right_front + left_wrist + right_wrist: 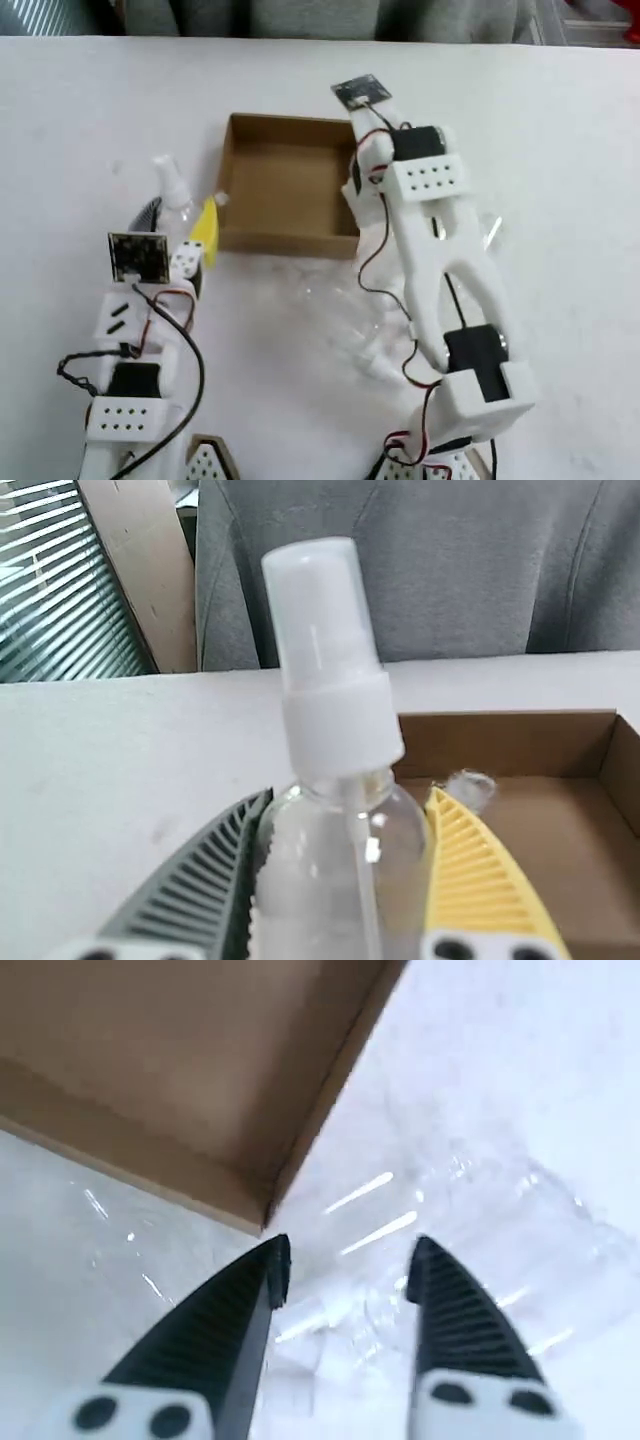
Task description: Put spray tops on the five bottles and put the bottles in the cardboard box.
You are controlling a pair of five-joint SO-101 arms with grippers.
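In the high view, locate the cardboard box at the centre of the white table. At 9 o'clock of the box, the left gripper is clamped on an upright clear bottle that carries a white spray top. The yellow finger lies just beside the box's wall. At 5 o'clock of the box, note the loose bottles, clear and lying on the table near the box's front wall; you cannot count them here. The right arm runs from 5 o'clock of the table up to the box's 3 o'clock edge and covers its own fingers. In the left wrist view, confirm the grip. The grey finger and the yellow finger press the round body of the bottle from either side. The spray top sits on the neck with its tube running down inside, and the box stands just behind the yellow finger. In the right wrist view, the right gripper hangs with its fingers spread apart and nothing between them. It is above the loose bottles, which lie on the table just outside a corner of the box.
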